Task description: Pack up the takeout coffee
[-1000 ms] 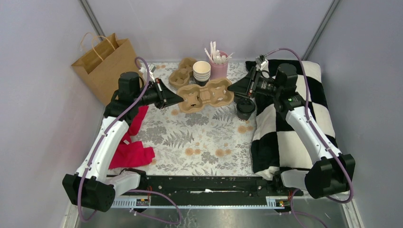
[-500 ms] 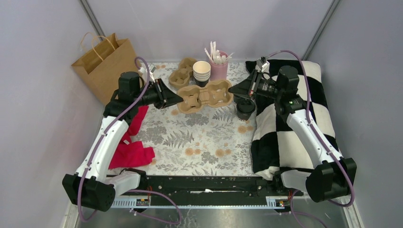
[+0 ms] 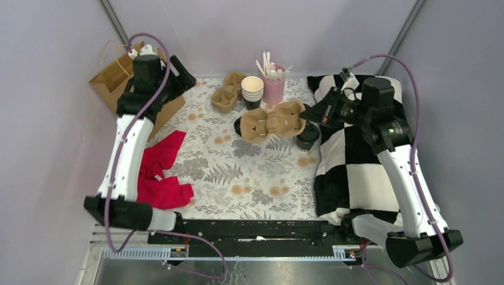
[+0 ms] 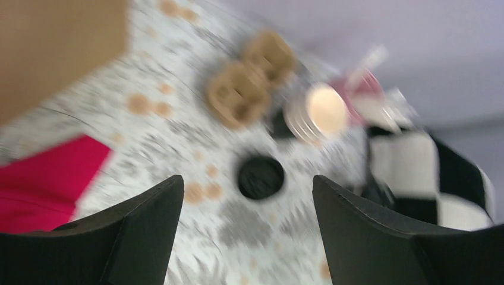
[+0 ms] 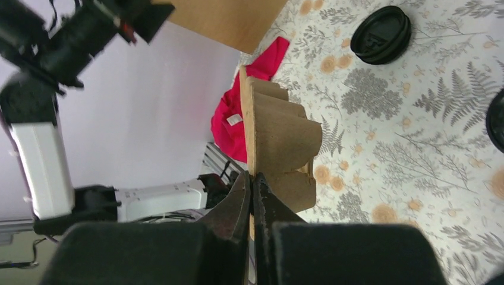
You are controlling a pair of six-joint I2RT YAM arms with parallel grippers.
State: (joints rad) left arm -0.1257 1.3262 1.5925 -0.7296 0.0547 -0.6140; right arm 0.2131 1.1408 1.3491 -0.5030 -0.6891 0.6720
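Takeout coffee (image 3: 307,138), black cup with lid on, stands upright on the worktop (image 3: 255,178), right up against the edge of the checkered cloth (image 3: 362,172). Just above and left of it, a cardboard cup carrier (image 3: 274,122) hangs off the surface and tilted. Right claw (image 5: 252,178) is clenched on the carrier's thin edge, fingers pinched tight. Low stack of loose black lids (image 3: 239,126) is on the worktop, part hidden under the carrier's left end. Behind: stack of lidless cups (image 3: 252,90), pink cup of stirrers (image 3: 273,84), second carrier (image 3: 227,95). Left claw (image 4: 246,184) is released, fingers wide apart with nothing between, up at the far left by the brown paper bag (image 3: 113,80); its wrist view is blurred. Red cloth (image 3: 161,175) lies near left.
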